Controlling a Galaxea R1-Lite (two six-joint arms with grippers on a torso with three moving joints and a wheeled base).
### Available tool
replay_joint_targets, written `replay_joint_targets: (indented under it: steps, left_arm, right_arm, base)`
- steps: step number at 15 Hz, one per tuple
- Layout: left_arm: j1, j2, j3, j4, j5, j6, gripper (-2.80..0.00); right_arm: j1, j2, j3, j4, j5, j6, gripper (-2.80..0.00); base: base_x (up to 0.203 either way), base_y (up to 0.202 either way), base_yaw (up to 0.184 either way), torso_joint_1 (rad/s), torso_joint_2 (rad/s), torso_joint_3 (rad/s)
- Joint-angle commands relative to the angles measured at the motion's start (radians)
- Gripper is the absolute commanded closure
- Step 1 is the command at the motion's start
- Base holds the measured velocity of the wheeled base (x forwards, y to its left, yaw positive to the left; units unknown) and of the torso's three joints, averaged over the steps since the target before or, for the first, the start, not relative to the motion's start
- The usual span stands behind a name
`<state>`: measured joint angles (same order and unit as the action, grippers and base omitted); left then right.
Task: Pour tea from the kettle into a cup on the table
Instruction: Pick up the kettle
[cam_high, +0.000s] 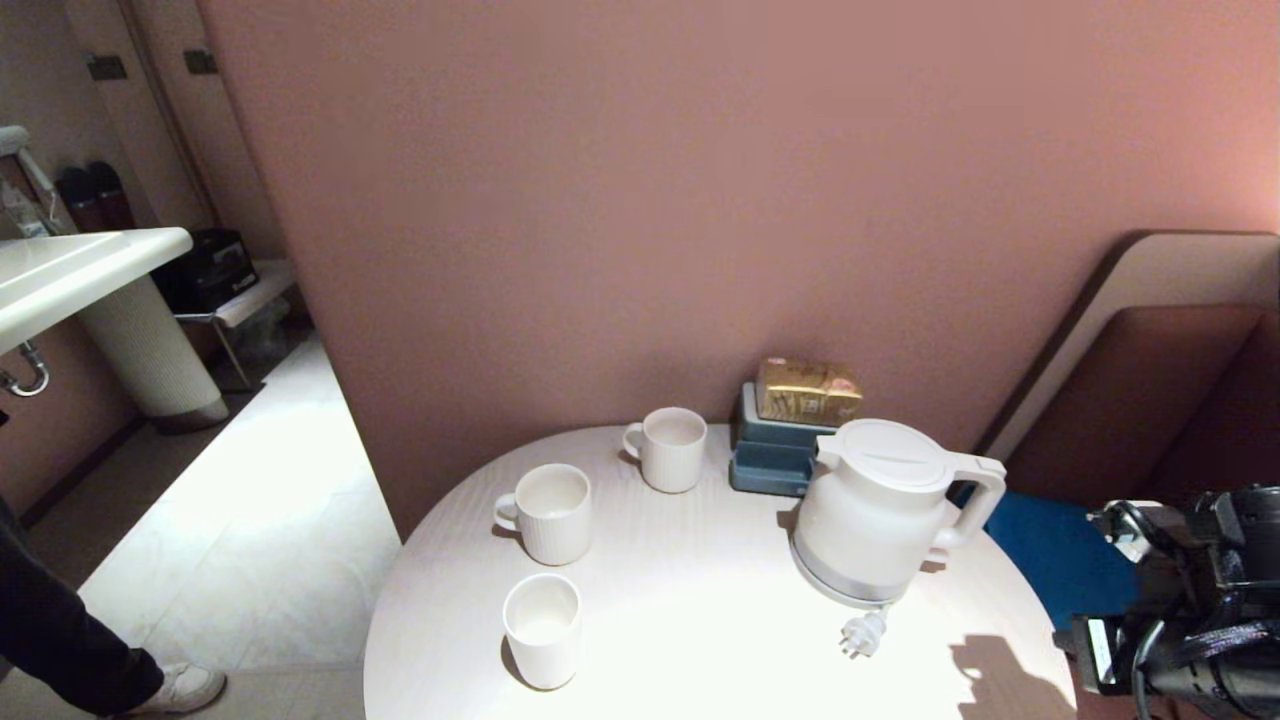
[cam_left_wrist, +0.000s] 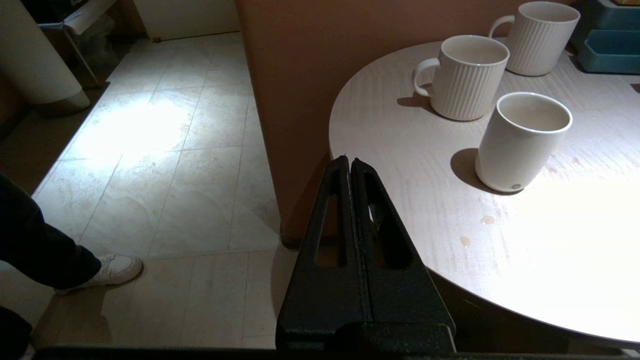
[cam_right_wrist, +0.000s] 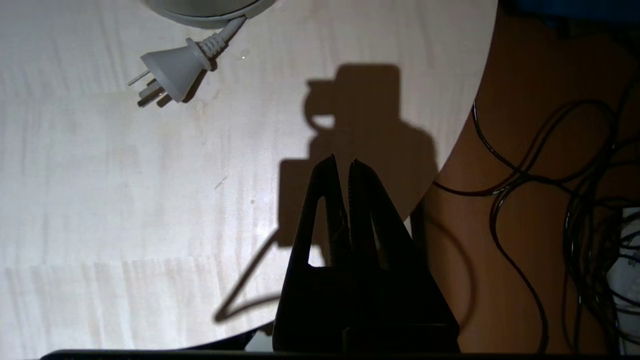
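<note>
Kettle (cam_high: 878, 510) stands upright on the right half of the round white bench (cam_high: 700, 640), lid on, handle toward the right of the head frame, spout toward the left. Nearest in the head view, at the lower right edge, the right arm's dark wrist hardware hangs beside the bench rim; in its own wrist view the right gripper (cam_right_wrist: 342, 165) points down over the bench edge with its fingers pressed together and holding nothing, its shadow cast on the white top. The left gripper (cam_left_wrist: 348, 162) sits off the bench's left rim over the tiled floor, fingers likewise pressed together and empty. A plain handleless cup (cam_high: 542, 630) stands lower centre-left of the head frame. The kettle's grey plug (cam_high: 863, 633) lies loose on the bench just in front of the base. Farther back are two ribbed mugs: one (cam_high: 549, 512) left of centre, the other (cam_high: 667, 448) behind it near the wall. All three cups look empty. At the far edge, against the pink wall, a blue tray (cam_high: 775, 455) carries a gold packet (cam_high: 808, 390). A person's leg and white shoe (cam_high: 180, 688) show at the lower left.
</note>
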<state>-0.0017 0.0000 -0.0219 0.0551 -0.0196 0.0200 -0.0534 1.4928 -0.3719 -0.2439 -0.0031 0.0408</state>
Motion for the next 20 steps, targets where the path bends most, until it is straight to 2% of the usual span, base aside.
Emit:
replay_joint_targets:
  steps: [1, 4, 6, 15, 16, 20]
  left_arm:
    - [0.000, 0.002, 0.000, 0.000, 0.001, 0.000, 0.00]
    - [0.000, 0.002, 0.000, 0.000, 0.000, 0.000, 0.00]
    - [0.000, 0.002, 0.000, 0.000, 0.000, 0.000, 0.00]
    - [0.000, 0.002, 0.000, 0.000, 0.000, 0.000, 0.00]
    - [0.000, 0.002, 0.000, 0.000, 0.000, 0.000, 0.00]
    - [0.000, 0.002, 0.000, 0.000, 0.000, 0.000, 0.00]
  right_arm:
    - [-0.002, 0.086, 0.080, -0.203, 0.013, -0.008, 0.00]
    - [-0.002, 0.227, 0.177, -0.616, 0.042, -0.015, 0.00]
    - [-0.002, 0.277, 0.194, -0.768, 0.044, -0.015, 0.00]
    - [-0.016, 0.296, 0.146, -0.752, -0.014, -0.015, 0.00]
    - [-0.016, 0.296, 0.145, -0.753, -0.014, -0.015, -2.80]
    - [-0.016, 0.294, 0.145, -0.756, -0.014, -0.015, -2.80]
  base:
    - [0.000, 0.000, 0.000, 0.000, 0.00, 0.000]
    - [0.000, 0.000, 0.000, 0.000, 0.00, 0.000]
    - [0.000, 0.000, 0.000, 0.000, 0.00, 0.000]
    - [0.000, 0.000, 0.000, 0.000, 0.00, 0.000]
    - [0.000, 0.000, 0.000, 0.000, 0.00, 0.000]
    - [0.000, 0.000, 0.000, 0.000, 0.00, 0.000]
